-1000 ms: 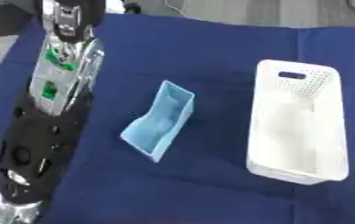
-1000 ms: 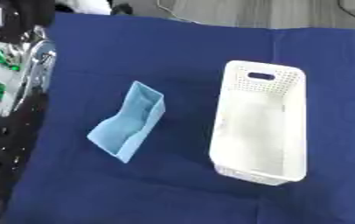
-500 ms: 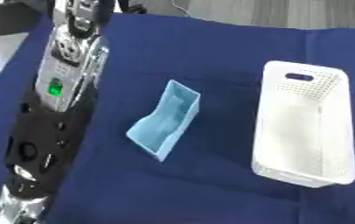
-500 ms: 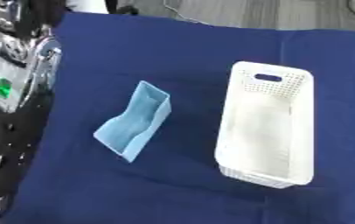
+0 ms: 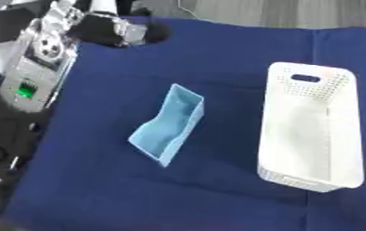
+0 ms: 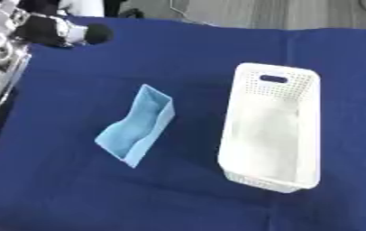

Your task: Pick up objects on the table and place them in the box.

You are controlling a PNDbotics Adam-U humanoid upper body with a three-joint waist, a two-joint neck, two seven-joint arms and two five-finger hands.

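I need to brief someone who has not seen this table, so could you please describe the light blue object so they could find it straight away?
Start at the dark blue cloth covering the table, then find the white perforated basket on its right side. Just left of the basket, apart from it, lies the light blue open-topped container. It is the only pale blue, wedge-like piece there.

— Which parts of the robot are visible?

— Only the left arm (image 5: 28,85). It enters along the left edge and goes up toward the far left corner. Its casing is black and silver, and a small green light shows on the forearm.

— And the left hand (image 5: 111,31)?

— It is at the top of the arm, dark with silver parts, near the upper left corner. It is blurred, so I cannot tell how the fingers stand.

— The right hand?

— It appears in neither view.
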